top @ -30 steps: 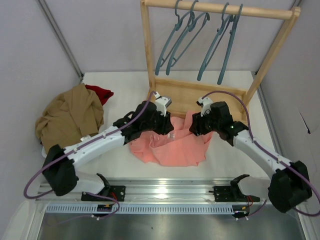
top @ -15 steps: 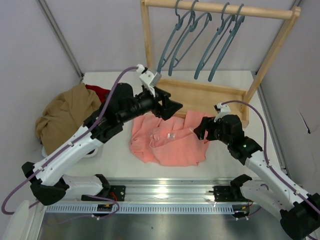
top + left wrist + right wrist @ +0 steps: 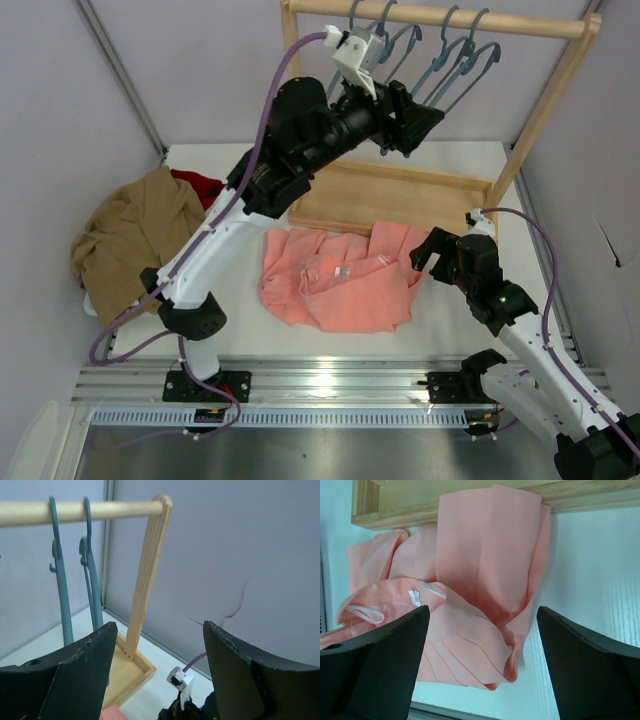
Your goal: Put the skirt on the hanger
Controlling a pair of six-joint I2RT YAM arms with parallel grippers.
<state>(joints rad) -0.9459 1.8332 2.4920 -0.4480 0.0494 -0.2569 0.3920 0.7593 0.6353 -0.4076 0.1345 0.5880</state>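
**Skirt** [image 3: 340, 282]: salmon-pink cloth, crumpled flat on the white table [image 3: 240, 322]. It is held by neither arm. Its far fold lies against the rack's base board [image 3: 400, 190], though whether it overlaps the board cannot be told from above. The small white label [image 3: 415, 597] faces up. In the right wrist view the near-left part of the cloth is cut off behind a finger [image 3: 375, 665].

**Hangers** [image 3: 62, 595]: slim and teal, four alike, hooked over the wooden rail [image 3: 500, 22]. They hang bare and well apart from the skirt. From above, the two on the left are largely hidden behind the raised left arm. The left wrist view shows only two, with their lower ends cut off by its own finger [image 3: 75, 675].

**Left gripper** [image 3: 422, 118]: raised to rail height just in front of the hangers, jaws spread with nothing between them. Contact with a hanger cannot be made out.

**Right gripper** [image 3: 430, 250]: low over the table at the skirt's right edge, jaws spread wide and holding nothing. Cloth shows in the gap below it.

**Rack upright** [image 3: 145, 580]: pale wood, standing in the base board.

**Tan-brown garment** [image 3: 135, 235]: heaped at the table's left edge.

**Dark red garment** [image 3: 200, 185]: mostly buried behind the tan one, so its extent is unclear.

**Purple cable** [image 3: 270, 120]: loops along the left arm.
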